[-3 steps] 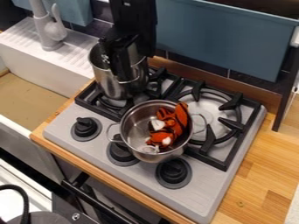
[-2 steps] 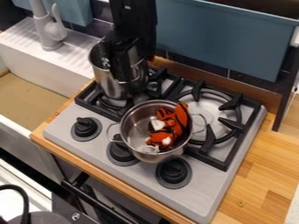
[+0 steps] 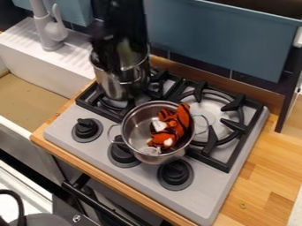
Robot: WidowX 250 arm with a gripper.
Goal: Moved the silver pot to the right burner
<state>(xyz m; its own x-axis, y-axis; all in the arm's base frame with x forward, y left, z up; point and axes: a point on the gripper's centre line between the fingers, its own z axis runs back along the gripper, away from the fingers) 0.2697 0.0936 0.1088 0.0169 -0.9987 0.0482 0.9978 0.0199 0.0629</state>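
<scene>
The gripper (image 3: 115, 61) is at the mouth of the tall silver pot (image 3: 121, 84), upper left of the frame; whether open or closed cannot be determined. The low silver pot (image 3: 138, 128), containing an orange-and-black object (image 3: 184, 118), sits at center, beside the right burner (image 3: 213, 105).

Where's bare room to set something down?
The wooden counter right of the stove, and most of the right burner, beside the front pot. Crowded: the left burner, under the tall pot with the gripper at its mouth.

Stockpot (image 3: 121, 86) sits on left burner (image 3: 114, 104); saucepot (image 3: 158, 158) holding stuffed toy (image 3: 172, 124) stands right-front of it; sink (image 3: 59, 67) lies left of stove (image 3: 206, 194)
</scene>
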